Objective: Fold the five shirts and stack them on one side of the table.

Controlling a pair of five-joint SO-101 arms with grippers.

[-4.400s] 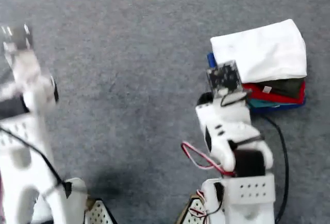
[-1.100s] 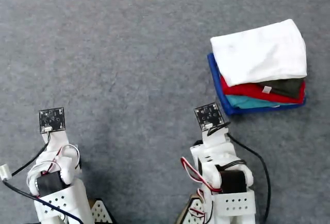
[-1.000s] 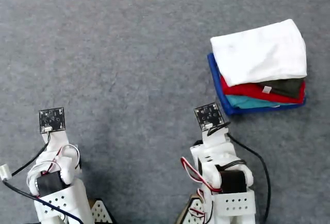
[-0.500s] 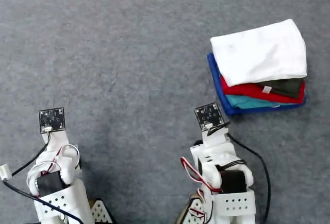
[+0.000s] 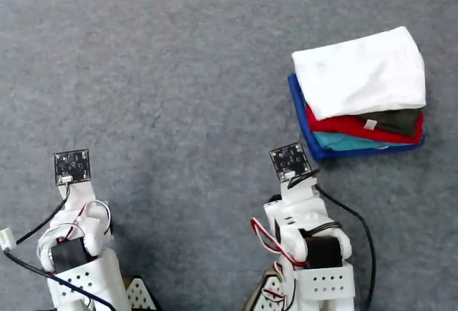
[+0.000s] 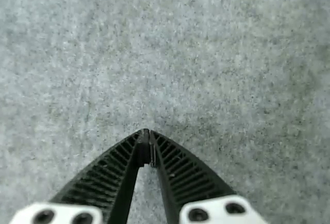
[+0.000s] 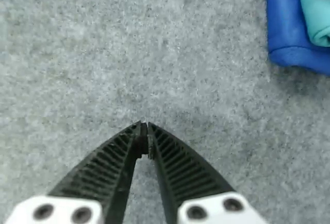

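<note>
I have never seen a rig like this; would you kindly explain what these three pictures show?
A left arm and a right arm, both small robots, sit side by side at a grey table. The high picture looks down from a fixed camera. The other two come from cameras on each arm's wrist, looking along its gripper. On the table lies a stack of folded shirts, white shirt on top, blue shirt at the bottom. The left gripper and right gripper are both shut, holding nothing.

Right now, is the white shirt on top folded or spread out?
Folded: the white shirt lies as a compact bundle atop the other shirts.
</note>
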